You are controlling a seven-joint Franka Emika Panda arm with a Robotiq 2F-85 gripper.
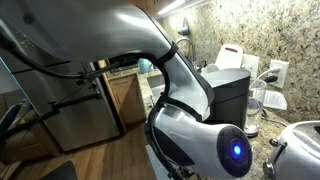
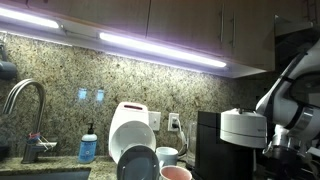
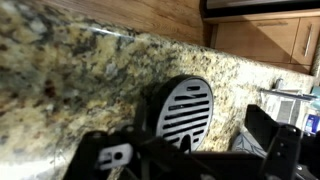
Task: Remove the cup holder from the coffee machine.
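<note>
In the wrist view the cup holder (image 3: 186, 108), a round black disc with a pale slotted grate, stands out against the speckled granite counter (image 3: 70, 60). My gripper (image 3: 190, 150) is open. Its dark fingers (image 3: 268, 138) stand wide apart on either side, just short of the disc, and touch nothing. The coffee machine (image 1: 230, 95) is a black box behind the arm in an exterior view. Its silver domed head (image 2: 243, 125) shows in an exterior view, with the arm (image 2: 290, 90) bent down to the right of it. The frames do not show whether the disc still sits on the machine.
A white cutting board (image 2: 130, 130), stacked plates (image 2: 138, 162) and a pink cup (image 2: 176, 172) stand left of the machine. A faucet (image 2: 25, 100) and blue soap bottle (image 2: 88, 148) are farther left. A wall outlet (image 1: 278, 72) is behind the machine, and wooden cabinets (image 3: 270, 40) lie beyond the counter edge.
</note>
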